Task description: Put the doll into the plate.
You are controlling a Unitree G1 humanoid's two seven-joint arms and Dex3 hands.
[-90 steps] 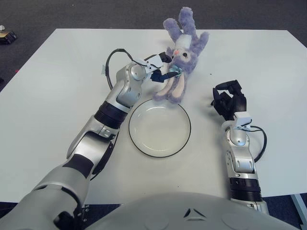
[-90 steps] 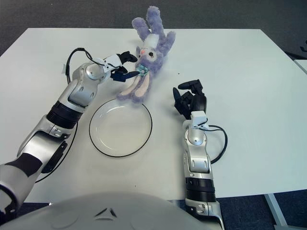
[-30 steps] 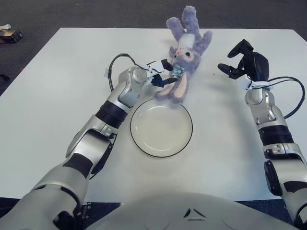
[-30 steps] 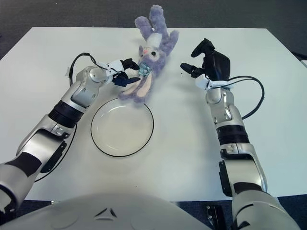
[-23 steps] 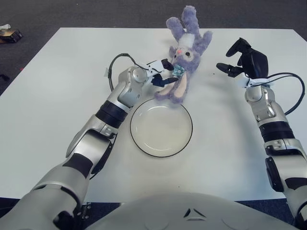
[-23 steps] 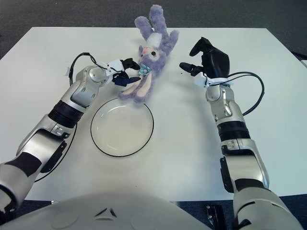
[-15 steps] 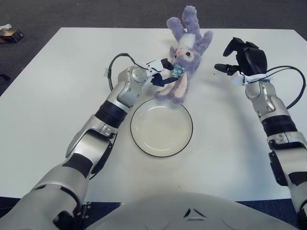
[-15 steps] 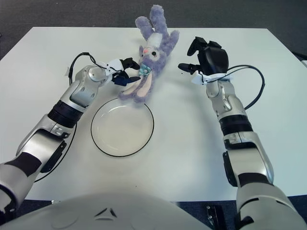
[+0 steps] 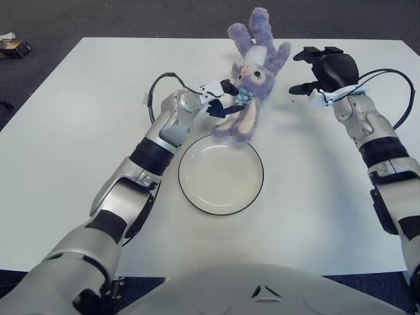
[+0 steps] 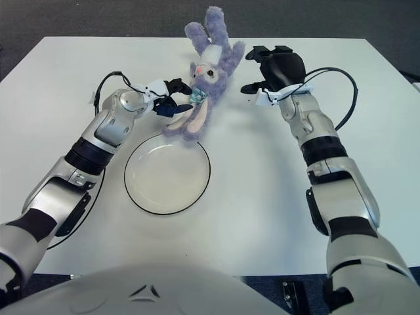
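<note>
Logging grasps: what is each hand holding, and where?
Left hand pinches the doll at its neck bow; right hand, open, holds nothing.

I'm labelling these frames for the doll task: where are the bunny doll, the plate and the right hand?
bunny doll [image 9: 252, 73]: left eye view, on its face.
plate [image 9: 221, 213]: left eye view, on its dark near rim.
right hand [image 10: 281, 68]: right eye view, on the black palm, right of the doll.

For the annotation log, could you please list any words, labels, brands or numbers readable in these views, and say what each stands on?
None can be read. The doll, the plate and the table carry no visible lettering. Small white tags near the left hand and right hand are too small to read.
</note>
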